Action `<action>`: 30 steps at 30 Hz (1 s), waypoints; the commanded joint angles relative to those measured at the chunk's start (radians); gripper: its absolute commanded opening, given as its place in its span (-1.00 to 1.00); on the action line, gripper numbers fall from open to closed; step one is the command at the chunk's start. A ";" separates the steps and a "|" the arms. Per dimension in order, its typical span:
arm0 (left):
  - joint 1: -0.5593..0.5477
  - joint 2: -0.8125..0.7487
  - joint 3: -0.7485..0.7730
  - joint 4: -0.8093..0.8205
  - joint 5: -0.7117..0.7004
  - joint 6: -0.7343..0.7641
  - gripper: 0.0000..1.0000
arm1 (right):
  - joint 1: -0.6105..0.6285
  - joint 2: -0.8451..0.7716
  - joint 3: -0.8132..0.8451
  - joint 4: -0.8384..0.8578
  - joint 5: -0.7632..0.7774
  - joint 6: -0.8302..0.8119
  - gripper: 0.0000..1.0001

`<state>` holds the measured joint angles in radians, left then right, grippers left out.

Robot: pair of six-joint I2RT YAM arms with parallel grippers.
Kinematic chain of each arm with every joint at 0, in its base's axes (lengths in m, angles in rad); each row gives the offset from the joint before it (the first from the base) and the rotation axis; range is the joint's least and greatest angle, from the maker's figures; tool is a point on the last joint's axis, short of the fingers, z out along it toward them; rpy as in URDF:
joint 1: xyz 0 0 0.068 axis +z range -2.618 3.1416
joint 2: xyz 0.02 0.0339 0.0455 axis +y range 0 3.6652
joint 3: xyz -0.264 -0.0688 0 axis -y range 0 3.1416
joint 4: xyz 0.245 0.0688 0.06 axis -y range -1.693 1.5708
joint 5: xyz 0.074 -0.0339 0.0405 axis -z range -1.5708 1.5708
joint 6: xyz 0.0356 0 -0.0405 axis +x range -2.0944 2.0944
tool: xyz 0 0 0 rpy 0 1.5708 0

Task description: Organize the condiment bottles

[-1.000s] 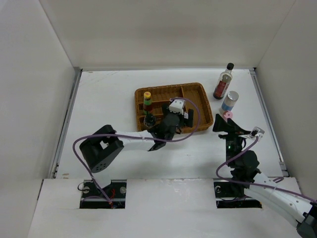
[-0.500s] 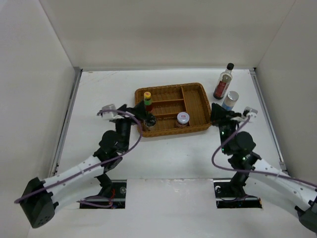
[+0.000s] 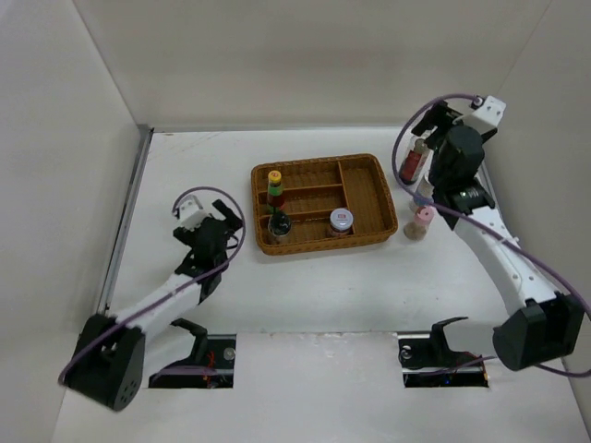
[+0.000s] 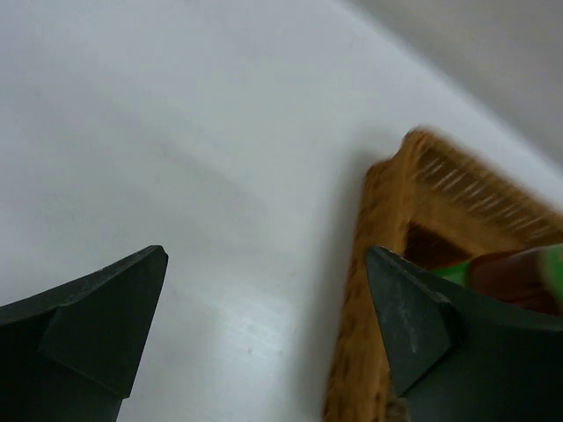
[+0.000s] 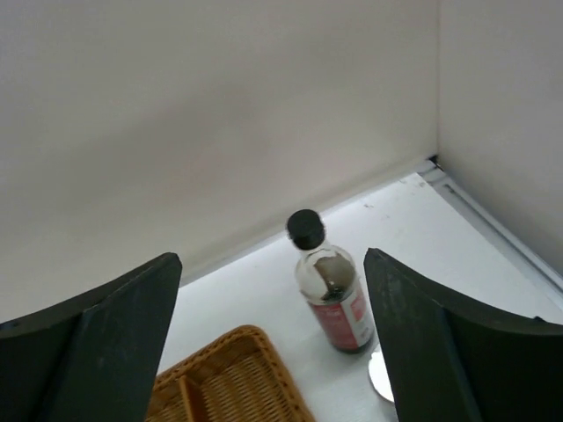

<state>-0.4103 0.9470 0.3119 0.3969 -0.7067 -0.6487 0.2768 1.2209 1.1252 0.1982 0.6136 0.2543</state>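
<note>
The brown wicker tray (image 3: 362,189) holds a yellow-cap red-green bottle (image 3: 274,187), a small dark bottle (image 3: 280,223) and a small silver-lidded jar (image 3: 342,220). A pink-capped shaker (image 3: 421,222) stands on the table just right of the tray. The tall dark black-capped bottle (image 5: 330,290) stands at the back right, partly hidden by my right arm in the top view (image 3: 410,164). Only the silver cap (image 5: 380,376) of the blue-label jar shows. My right gripper (image 5: 273,257) is open and raised above the tall bottle. My left gripper (image 4: 266,255) is open and empty, left of the tray's corner (image 4: 387,220).
White walls close in the table at the back and on both sides. A metal rail (image 3: 125,221) runs along the left edge. My right arm (image 3: 489,240) stretches along the right side. The red-green bottle (image 4: 515,271) shows behind my left gripper's right finger.
My left gripper has pulled out of the tray and moved left, leaving the small jar inside. My right arm has risen and swung to the back right, over the tall bottle.
</note>
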 commanded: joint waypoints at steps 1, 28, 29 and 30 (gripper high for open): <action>0.011 0.201 0.139 -0.176 0.139 -0.098 1.00 | -0.078 0.081 0.111 -0.173 -0.066 -0.010 0.89; 0.054 0.104 0.102 -0.242 0.042 -0.186 1.00 | -0.213 0.588 0.484 -0.255 -0.279 -0.066 0.64; 0.054 0.099 0.096 -0.239 0.036 -0.187 1.00 | -0.213 0.595 0.489 -0.259 -0.278 -0.067 0.62; 0.057 0.095 0.093 -0.234 0.036 -0.187 1.00 | -0.213 0.600 0.492 -0.261 -0.276 -0.072 0.58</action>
<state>-0.3538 1.0561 0.4168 0.1093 -0.6537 -0.8204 0.0597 1.8034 1.5658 -0.0757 0.3546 0.2047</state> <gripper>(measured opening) 0.997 0.803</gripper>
